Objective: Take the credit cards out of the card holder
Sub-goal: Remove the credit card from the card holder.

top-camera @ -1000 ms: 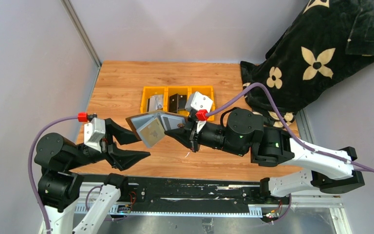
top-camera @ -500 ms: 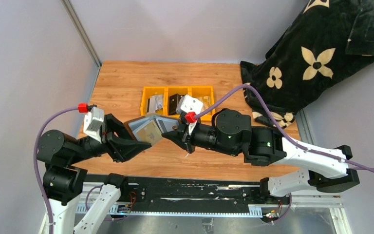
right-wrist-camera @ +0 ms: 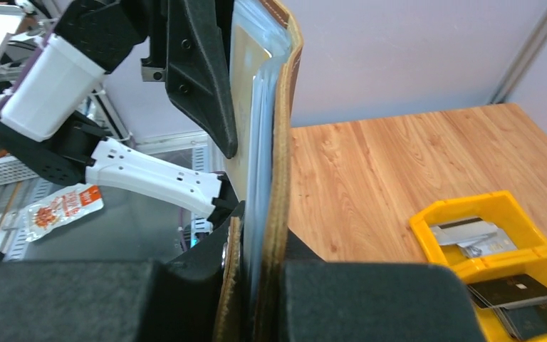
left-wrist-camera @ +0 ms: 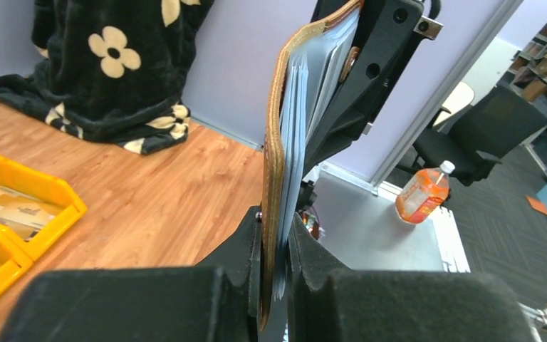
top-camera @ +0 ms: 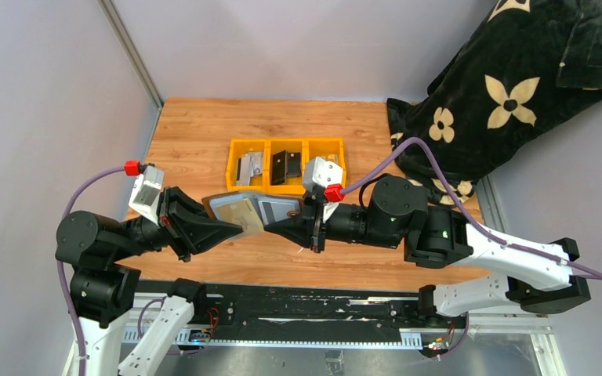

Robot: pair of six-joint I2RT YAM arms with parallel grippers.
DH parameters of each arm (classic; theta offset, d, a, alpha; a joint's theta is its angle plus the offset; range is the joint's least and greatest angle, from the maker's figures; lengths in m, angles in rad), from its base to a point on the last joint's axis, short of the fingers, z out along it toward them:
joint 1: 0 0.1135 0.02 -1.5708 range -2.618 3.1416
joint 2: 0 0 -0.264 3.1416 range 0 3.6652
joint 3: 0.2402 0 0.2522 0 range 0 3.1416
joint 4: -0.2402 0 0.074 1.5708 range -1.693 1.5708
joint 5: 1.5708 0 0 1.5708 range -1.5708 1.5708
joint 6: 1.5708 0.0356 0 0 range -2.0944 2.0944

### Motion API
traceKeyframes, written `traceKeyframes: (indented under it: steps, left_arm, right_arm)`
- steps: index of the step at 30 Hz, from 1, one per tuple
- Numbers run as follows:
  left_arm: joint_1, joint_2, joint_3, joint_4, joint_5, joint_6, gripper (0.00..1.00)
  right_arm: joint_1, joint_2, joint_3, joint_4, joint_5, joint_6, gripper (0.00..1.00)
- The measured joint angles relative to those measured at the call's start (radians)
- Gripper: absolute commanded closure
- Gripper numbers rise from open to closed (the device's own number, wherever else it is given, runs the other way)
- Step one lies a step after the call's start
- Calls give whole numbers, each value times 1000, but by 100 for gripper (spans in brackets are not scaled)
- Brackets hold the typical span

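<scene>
1. Top external: left gripper [top-camera: 233, 229] and right gripper [top-camera: 274, 227] meet tip to tip above the table [top-camera: 192, 133]; card holder [top-camera: 239, 210] is held up between them, just in front of the yellow bin [top-camera: 233, 146]
2. Left wrist: jaws narrow, pinching one holder edge
3. Right wrist: jaws narrow, clamped on the opposite edge
4. Some credit cards [top-camera: 286, 164] lie in the bin

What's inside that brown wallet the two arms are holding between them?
The open wallet shows a grey inside with one tan card and one pale card in it. The wrist views catch its sleeves only edge-on, so any other cards tucked in them cannot be seen.
</scene>
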Motion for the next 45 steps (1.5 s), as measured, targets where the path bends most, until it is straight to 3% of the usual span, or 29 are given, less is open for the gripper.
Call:
traceKeyframes:
  steps: [2, 4, 6, 10, 12, 17, 23, 27, 38, 42, 45]
  left_arm:
    - [0, 2, 4, 9, 10, -23, 64]
    - [0, 11, 9, 29, 10, -53, 58]
    - [0, 26, 13, 43, 16, -78, 57]
    - [0, 47, 14, 57, 21, -116, 68]
    - [0, 52, 14, 61, 27, -123, 69]
    - [0, 56, 14, 74, 29, -130, 53]
    - [0, 56, 14, 78, 35, -141, 51]
    - [0, 56, 14, 77, 44, -137, 54]
    - [0, 55, 12, -8, 19, -22, 87]
    - [0, 54, 22, -37, -2, 1, 87]
    - [0, 54, 22, -52, -11, 8, 81]
  right_arm:
    - [-5, -9, -15, 18, -31, 7, 100]
    - [-7, -14, -26, 37, -82, 23, 100]
    - [-13, -11, -32, 48, -120, 38, 100]
    - [-56, -10, -41, 65, -189, 88, 100]
    - [-89, -10, -57, 84, -224, 120, 100]
    - [-143, -10, -104, 116, -301, 192, 100]
    - [-158, 14, -105, 106, -322, 228, 100]
    - [-174, 27, -105, 94, -325, 241, 100]
    - [-239, 31, -104, 134, -459, 314, 100]
    - [-266, 34, -132, 180, -497, 340, 100]
    - [-290, 30, -167, 231, -527, 370, 100]
